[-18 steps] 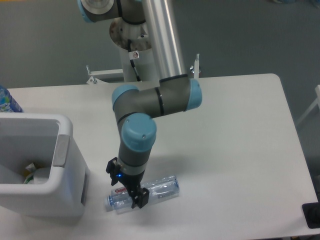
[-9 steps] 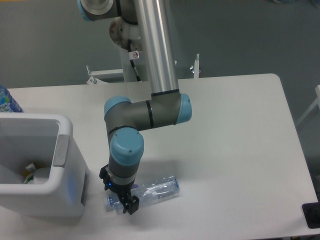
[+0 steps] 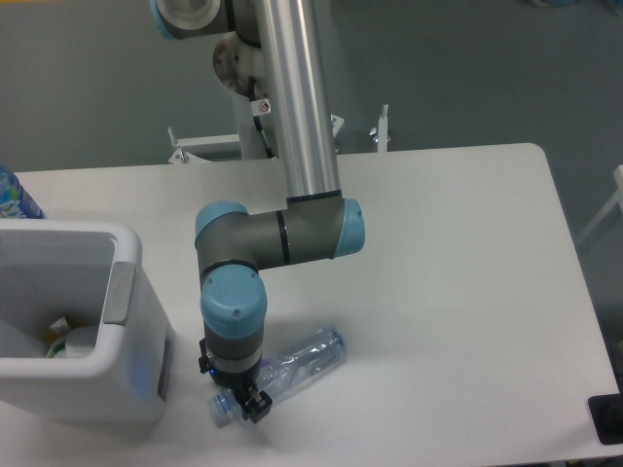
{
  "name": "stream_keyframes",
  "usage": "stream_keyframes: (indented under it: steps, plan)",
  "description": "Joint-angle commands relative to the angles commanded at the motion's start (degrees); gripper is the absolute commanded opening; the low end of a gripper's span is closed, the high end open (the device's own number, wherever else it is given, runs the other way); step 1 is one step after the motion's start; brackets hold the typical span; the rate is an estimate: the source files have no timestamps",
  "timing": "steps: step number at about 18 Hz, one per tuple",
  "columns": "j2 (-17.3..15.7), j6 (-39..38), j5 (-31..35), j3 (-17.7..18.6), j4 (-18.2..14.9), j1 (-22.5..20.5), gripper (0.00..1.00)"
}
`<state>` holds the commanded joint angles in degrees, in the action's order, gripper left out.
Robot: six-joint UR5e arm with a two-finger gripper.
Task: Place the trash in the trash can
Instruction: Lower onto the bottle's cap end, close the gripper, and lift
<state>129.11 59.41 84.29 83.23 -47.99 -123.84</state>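
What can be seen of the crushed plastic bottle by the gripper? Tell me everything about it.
The crushed plastic bottle is clear and dented, and lies on its side on the white table, slanting from its cap end at lower left to its base at upper right. The gripper stands over the cap end and hides the neck and most of the label; whether its fingers have closed on the bottle cannot be told. The bottle lies just right of the white trash can, not touching it as far as shows.

Blue-labelled bottle [image 3: 12, 197] at the white table's [image 3: 458, 263] left edge.
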Motion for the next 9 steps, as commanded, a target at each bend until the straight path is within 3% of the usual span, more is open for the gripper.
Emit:
stream_keyframes:
  steps: [3,9]
  plan:
    - [-0.8,0.0,-0.3,-0.2,0.0,-0.8,0.47]
    - [-4.3,-0.2,-4.5,-1.6,0.0,-5.4,0.47]
